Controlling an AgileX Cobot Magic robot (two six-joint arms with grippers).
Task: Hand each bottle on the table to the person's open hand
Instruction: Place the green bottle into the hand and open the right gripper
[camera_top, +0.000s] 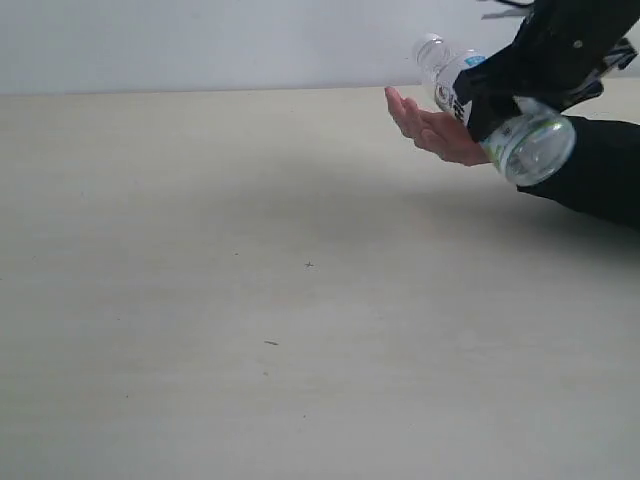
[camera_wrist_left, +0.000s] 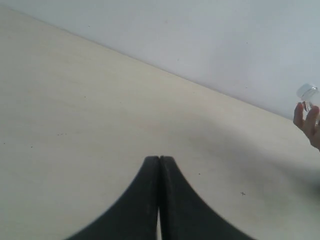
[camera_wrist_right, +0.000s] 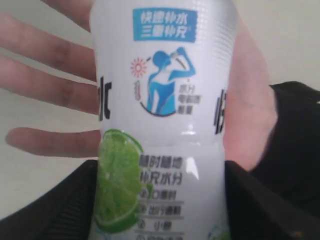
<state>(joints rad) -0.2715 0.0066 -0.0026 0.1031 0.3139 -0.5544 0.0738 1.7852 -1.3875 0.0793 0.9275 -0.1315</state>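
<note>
Above the person's open hand (camera_top: 435, 128), your right gripper (camera_top: 488, 103) has the bottle (camera_top: 532, 146) clamped across its body, the two jaws spread as wide as the bottle and pressing on both sides of it. It is the one with the white and blue label and the green fruit, lying almost flat, with its cap pointing away past the fingertips of that hand and its clear base toward the exterior camera. In the right wrist view the bottle (camera_wrist_right: 160, 125) stands directly in front of the palm and the person's fingers (camera_wrist_right: 50, 82) are spread, not curled around it; I cannot tell whether the plastic touches the skin. So this handover is, in my judgement, near its end but not finished: you have to wait until the hand takes the bottle and then let the jaws go. Well away from that hand, your left gripper (camera_wrist_left: 159, 165) hangs over the table (camera_top: 250, 300) with its jaws pressed together and nothing between them. No other bottle shows on the part of the table that is in view, so this one may be the last, but the pictures cannot confirm that.
</note>
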